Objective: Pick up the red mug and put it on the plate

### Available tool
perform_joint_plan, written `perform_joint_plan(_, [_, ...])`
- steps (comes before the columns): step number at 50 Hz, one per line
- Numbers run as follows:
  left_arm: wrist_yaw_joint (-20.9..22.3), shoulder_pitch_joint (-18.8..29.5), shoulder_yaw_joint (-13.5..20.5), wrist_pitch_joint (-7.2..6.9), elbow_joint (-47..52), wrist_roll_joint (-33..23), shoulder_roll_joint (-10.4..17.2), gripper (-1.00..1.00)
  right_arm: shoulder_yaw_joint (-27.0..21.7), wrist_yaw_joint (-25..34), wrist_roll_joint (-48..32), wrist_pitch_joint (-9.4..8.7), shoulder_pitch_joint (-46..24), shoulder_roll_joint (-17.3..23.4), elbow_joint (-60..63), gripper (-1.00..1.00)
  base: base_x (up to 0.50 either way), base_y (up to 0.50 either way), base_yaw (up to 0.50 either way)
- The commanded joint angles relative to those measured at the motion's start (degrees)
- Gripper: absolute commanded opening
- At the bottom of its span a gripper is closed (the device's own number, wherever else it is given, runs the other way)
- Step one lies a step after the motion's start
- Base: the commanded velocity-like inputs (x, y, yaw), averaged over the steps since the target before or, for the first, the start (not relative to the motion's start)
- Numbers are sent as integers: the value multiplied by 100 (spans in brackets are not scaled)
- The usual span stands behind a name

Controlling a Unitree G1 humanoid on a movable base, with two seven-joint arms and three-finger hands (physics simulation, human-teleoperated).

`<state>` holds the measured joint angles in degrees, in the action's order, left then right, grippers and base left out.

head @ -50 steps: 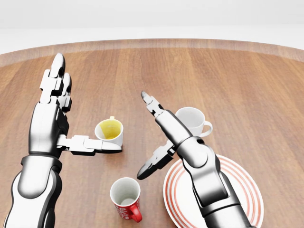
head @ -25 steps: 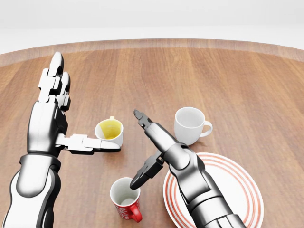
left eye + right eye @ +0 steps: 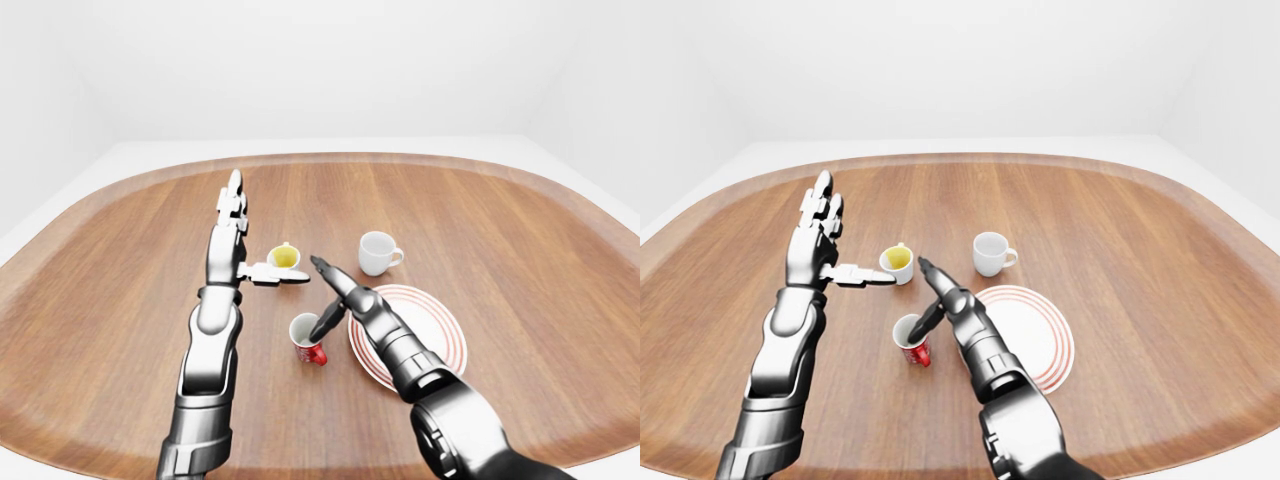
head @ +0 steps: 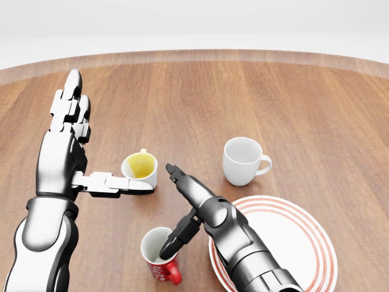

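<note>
The red mug (image 4: 161, 257) stands upright on the worktop (image 4: 304, 103) just beside the plate (image 4: 304, 243), at its nine o'clock in the head view, not yet lifted; the right hand (image 4: 182, 213) is spread open, one dark finger hovering above the mug's mouth, nothing grasped, so pick-up and placing both remain. The plate is bare, the white cup (image 4: 242, 160) sits near its twelve o'clock, and the left hand (image 4: 91, 164), open, has a finger in front of the yellow-lined cup (image 4: 141, 168) at the mug's twelve o'clock, with worktop edges well apart.

On the tabletop (image 4: 304, 103), the mug (image 4: 160, 254) stands just left of the plate (image 4: 304, 243); two cups (image 4: 141, 167) (image 4: 243, 159) sit above, seemingly apart.
</note>
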<state>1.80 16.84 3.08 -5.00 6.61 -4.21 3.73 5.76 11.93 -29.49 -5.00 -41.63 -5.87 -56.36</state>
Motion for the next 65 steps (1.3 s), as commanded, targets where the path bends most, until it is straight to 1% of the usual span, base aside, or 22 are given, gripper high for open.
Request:
perform_joint_plan(1, [-7, 12, 7, 0, -27, 22, 5, 100, 25, -123, -61, 0, -134, -154, -416, 100, 0, 0, 0])
perform_joint_plan(11, [-2, -6, 11, 0, -11, 37, 8, 100, 67, -148, -129, 0, -204, -306, -543, 100, 0, 0, 0])
perform_joint_plan(27, [1, -2, 10, 0, 7, 42, 10, 100, 70, -248, -177, 0, -309, -442, -932, 100, 0, 0, 0])
perform_joint_plan(48, [10, -19, 17, 0, 69, 46, 14, 100, 66, -355, -290, 176, -186, -518, -1276, 100, 0, 0, 0])
perform_joint_plan(65, [17, -49, 1, 0, 117, 33, 4, 100, 70, -374, -360, 169, -177, -551, -1324, 100, 0, 0, 0])
